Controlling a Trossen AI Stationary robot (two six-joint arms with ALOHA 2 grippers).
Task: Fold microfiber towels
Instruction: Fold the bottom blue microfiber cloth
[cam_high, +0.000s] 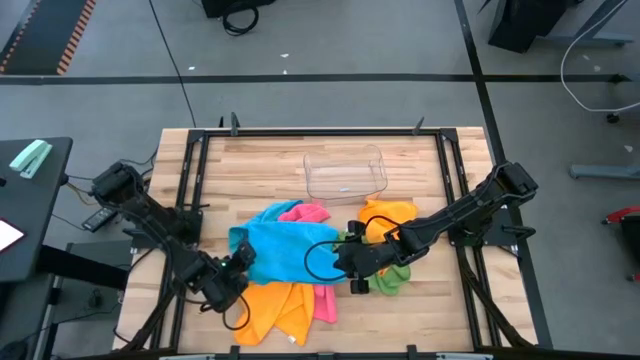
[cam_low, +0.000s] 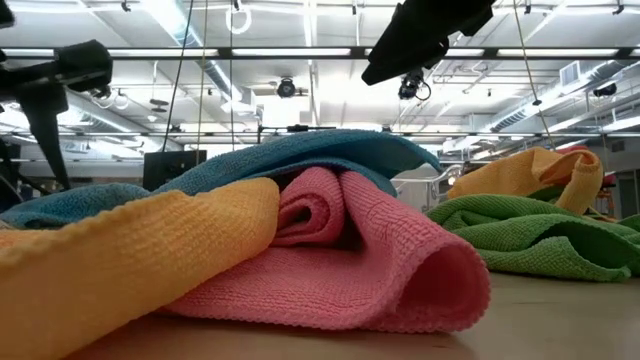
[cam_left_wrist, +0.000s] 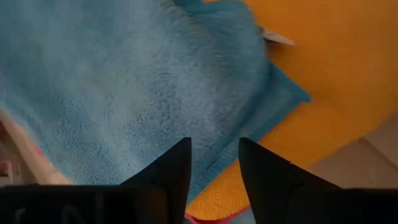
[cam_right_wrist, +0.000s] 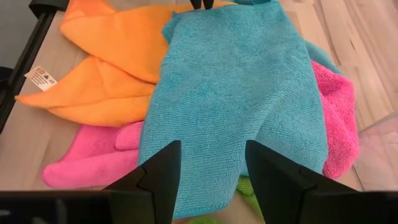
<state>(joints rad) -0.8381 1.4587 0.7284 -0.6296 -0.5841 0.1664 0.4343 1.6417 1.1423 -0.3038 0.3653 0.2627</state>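
Grey concrete floor surrounds a pale wooden plank table (cam_high: 260, 165) framed in black metal rails. From above, a clear rectangular plastic tray (cam_high: 345, 172) sits near the table's far middle. Nearer, the microfiber towels lie heaped together: a blue square towel (cam_high: 285, 250) spreads on top, a pink towel (cam_high: 308, 213) peeks out behind it, an orange towel (cam_high: 270, 305) lies flat at the near edge, another orange towel (cam_high: 388, 215) is bunched to the right, and a green towel (cam_high: 395, 278) is mostly hidden under the right arm. The left gripper (cam_high: 238, 262) is at the blue towel's left edge; the right gripper (cam_high: 345, 262) is at its right edge. Bare wood stays free along the far rail and both side edges.

At table height, the ribbed, looped weave shows clearly: the pink towel (cam_low: 370, 255) rolls into a soft tube, orange in front, blue draped over, green rumpled at right.

Past the left wrist, the dark fingers (cam_left_wrist: 171, 171) stand parted, holding nothing, over the blue towel's fuzzy nap and stitched hem, a small white tag (cam_left_wrist: 277, 37) beyond.

Past the right wrist, the fingers (cam_right_wrist: 158, 171) stand apart and empty above the blue towel; a white care label (cam_right_wrist: 40, 76) carries print too small to read.
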